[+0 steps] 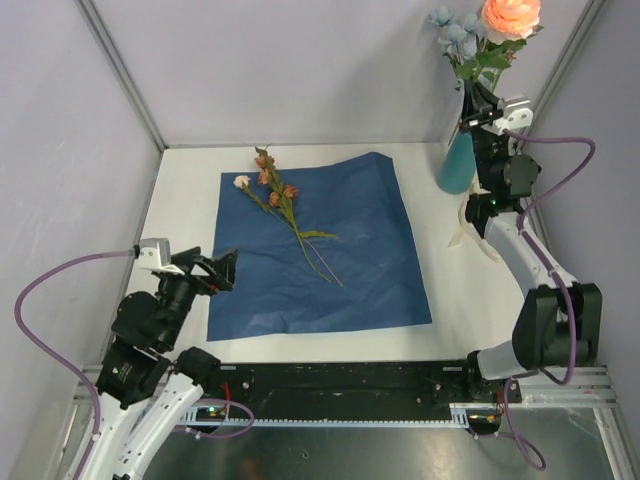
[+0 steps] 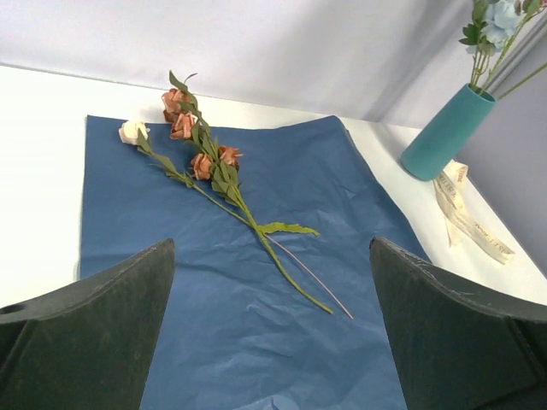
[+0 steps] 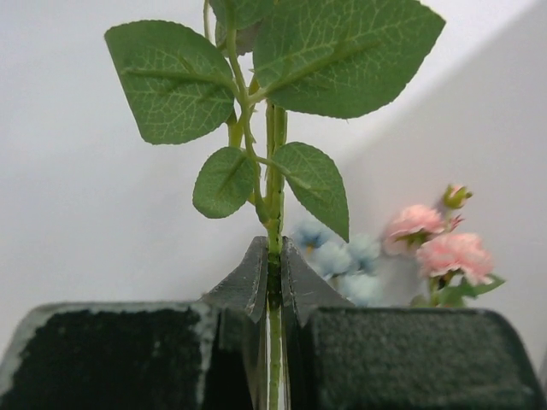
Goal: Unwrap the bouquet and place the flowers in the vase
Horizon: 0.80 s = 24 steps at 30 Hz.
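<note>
Right wrist view only: my right end effector (image 3: pixel 273 273) is pinched tight on a thin green leafy stem (image 3: pixel 273 213), with the leaves fanning out just above the fingertips. Small pink blossoms (image 3: pixel 444 249) and pale blue blossoms (image 3: pixel 338 256) sit blurred behind it.

Top view gives the placement. The right end effector (image 1: pixel 480 100) is right at the top of the tall teal tapering vase (image 1: pixel 455 168), at the far-right corner of the white worktop (image 1: pixel 190 190). A big pink rose (image 1: pixel 512 15) stands above it. The arm blocks the vase mouth there, so I can't tell how deep the held stem goes.

In the left wrist view the mouth of the vase (image 2: pixel 446 132) is clear, with stems standing in it.

My left end effector (image 2: pixel 272 248) is spread wide and holds nothing. It sits at the near-left edge of the flat dark blue tissue sheet (image 2: pixel 342 196). One spray of rust-brown blooms with a cream bud (image 2: pixel 214 162) lies on the sheet, stems pointing toward me. The cream ribbon (image 2: pixel 466 213) is loose on the worktop just beside the vase base.
</note>
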Available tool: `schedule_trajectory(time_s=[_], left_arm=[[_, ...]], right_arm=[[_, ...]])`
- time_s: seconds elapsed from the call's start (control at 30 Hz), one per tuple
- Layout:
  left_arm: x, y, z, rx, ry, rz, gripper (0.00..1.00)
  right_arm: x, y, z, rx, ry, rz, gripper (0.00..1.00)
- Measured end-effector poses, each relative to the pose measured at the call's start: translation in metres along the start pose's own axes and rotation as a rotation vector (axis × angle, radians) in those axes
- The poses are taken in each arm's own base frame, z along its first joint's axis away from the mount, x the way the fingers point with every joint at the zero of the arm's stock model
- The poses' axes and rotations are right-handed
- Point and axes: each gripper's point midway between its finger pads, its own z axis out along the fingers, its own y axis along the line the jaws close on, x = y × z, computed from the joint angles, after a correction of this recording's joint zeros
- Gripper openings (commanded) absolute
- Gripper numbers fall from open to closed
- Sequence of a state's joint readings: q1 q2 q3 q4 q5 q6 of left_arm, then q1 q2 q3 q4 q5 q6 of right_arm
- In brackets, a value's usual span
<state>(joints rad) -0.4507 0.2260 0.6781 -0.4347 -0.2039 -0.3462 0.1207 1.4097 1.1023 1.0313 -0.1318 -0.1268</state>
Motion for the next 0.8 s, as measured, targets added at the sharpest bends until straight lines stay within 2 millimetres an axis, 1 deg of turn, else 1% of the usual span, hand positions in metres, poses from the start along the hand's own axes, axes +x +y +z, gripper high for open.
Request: schedule_trajectory(time_s=[0.27, 0.4, 0.47, 0.6, 0.73, 0.8], left_arm=[[0.002, 0.007, 0.000, -0.032, 0.007, 0.033, 1.00], [0.004, 0.009, 0.000, -0.038, 0.015, 0.040, 1.00], [0.005, 0.009, 0.001, -0.039, 0.018, 0.041, 1.00], [0.006, 0.009, 0.001, -0.041, 0.023, 0.043, 1.00], [0.008, 0.010, 0.003, -0.044, 0.033, 0.051, 1.00], [0.010, 0.010, 0.004, -0.047, 0.041, 0.053, 1.00]], right_arm=[[0.024, -0.052, 0.039, 0.067, -0.049, -0.081, 0.00], [0.033, -0.064, 0.054, 0.078, -0.059, -0.099, 0.00], [0.040, -0.067, 0.060, 0.079, -0.055, -0.102, 0.00], [0.067, -0.075, 0.062, 0.087, -0.010, -0.123, 0.00], [0.106, -0.083, 0.055, 0.107, 0.063, -0.130, 0.00], [0.121, -0.085, 0.052, 0.116, 0.093, -0.127, 0.01]])
